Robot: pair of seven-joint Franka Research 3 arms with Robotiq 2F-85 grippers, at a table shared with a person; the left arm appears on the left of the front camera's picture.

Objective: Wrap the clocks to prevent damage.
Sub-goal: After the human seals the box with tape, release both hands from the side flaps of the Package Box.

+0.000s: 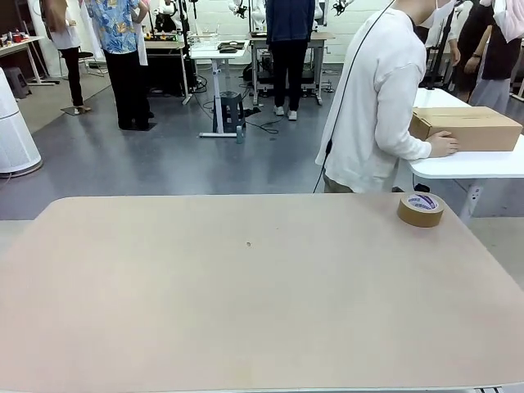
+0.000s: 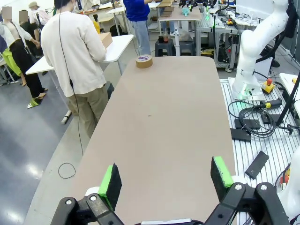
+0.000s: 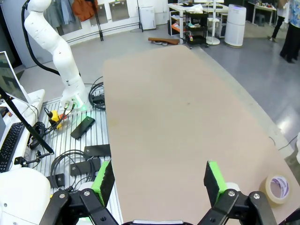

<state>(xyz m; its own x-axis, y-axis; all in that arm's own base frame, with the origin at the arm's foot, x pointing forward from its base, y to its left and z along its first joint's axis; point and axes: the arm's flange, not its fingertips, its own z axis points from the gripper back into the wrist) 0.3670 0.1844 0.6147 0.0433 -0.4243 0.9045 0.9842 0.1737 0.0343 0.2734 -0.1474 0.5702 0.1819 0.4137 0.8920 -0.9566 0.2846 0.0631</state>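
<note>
The clocks are out of view. My left gripper [image 2: 165, 180] hangs open above the near end of the tan table [image 2: 164, 122], its green pads wide apart with nothing between them. In the right wrist view my right gripper [image 3: 157, 180] is open too, above the other end of the table [image 3: 173, 117], and holds nothing. A person in a white top [image 1: 377, 106] stands past the table's far right corner, turned toward a side table, one hand [image 1: 444, 146] resting against a brown cardboard box [image 1: 467, 128].
A brown tape roll [image 1: 421, 209] lies at the table's far right corner, seen also as the tape roll [image 2: 144, 61] and the tape roll [image 3: 277, 188]. The white side table [image 1: 475, 166] carries the box. Cables and controllers lie on the racks beside the table [image 3: 89, 150].
</note>
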